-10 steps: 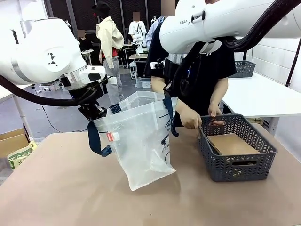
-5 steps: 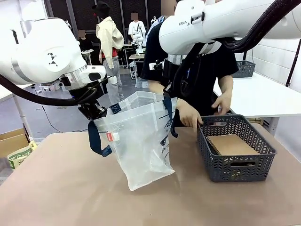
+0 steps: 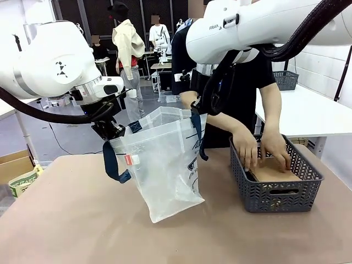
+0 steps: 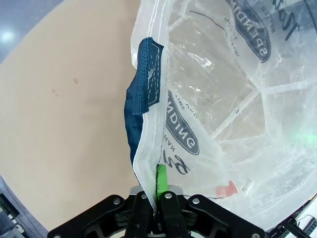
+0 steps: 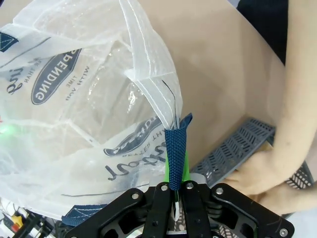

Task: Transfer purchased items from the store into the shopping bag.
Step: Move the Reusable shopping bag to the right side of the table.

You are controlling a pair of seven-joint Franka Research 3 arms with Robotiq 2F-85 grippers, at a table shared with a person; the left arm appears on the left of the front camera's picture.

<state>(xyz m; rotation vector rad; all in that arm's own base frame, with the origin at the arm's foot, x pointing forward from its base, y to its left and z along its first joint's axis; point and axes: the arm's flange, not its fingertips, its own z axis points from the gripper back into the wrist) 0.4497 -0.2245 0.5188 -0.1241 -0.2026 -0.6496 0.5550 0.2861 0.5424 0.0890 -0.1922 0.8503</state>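
Clamped shut on the shopping bag (image 3: 165, 165): left gripper (image 4: 158, 179) at its rim, right gripper (image 5: 176, 184) at its strap (image 5: 175, 151). Beside right gripper, grey basket (image 3: 275, 193) containing a flat tan pack (image 3: 273, 172).

Both hands (image 3: 248, 155) now in basket (image 3: 258, 199).

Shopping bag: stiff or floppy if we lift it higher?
Probably floppy: the shopping bag is thin, creased film hanging slanted between the left gripper and right gripper. Likely light: it looks empty. It would probably slump if either grip let go.
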